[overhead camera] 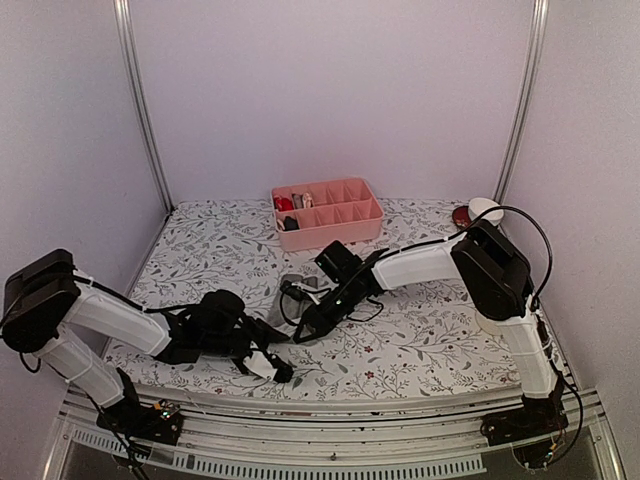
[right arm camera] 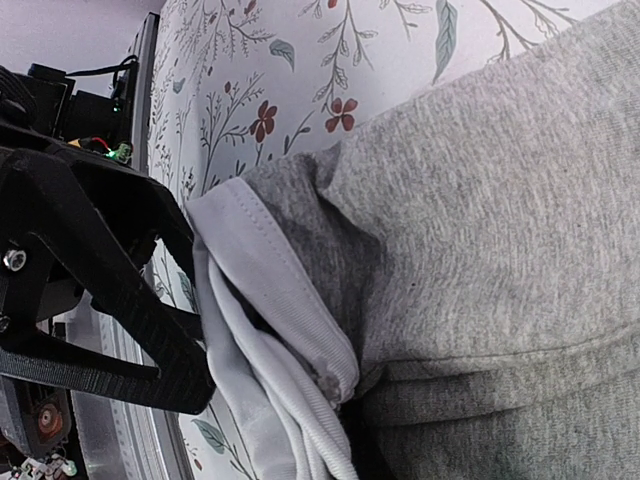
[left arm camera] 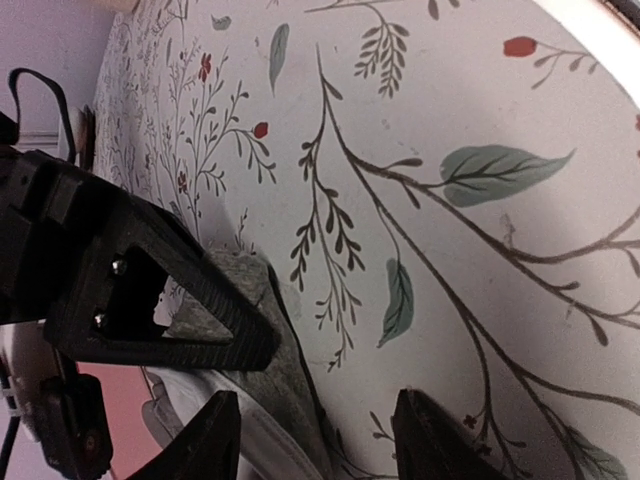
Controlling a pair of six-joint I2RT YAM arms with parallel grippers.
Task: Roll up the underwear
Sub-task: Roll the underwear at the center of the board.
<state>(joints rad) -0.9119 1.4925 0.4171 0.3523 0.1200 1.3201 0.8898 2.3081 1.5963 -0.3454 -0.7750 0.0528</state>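
Mid-table point(overhead camera: 430, 340), in front of one pink tray point(overhead camera: 330, 240): one pair of grey briefs point(right arm camera: 300, 190). Pinched at the pale waistband point(right arm camera: 270, 280) by the right gripper point(overhead camera: 302, 334), jaws closed tight. Beside them, the left gripper point(left arm camera: 318, 435), jaws partway apart, clamping nothing.

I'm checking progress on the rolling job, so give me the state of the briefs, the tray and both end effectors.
briefs: lying spread out, waistband edge bunched, not yet rolled.
right end effector: shut on the briefs' waistband.
left end effector: open, fingers either side of the briefs' edge.
tray: upright, small items in the compartments at its left end.
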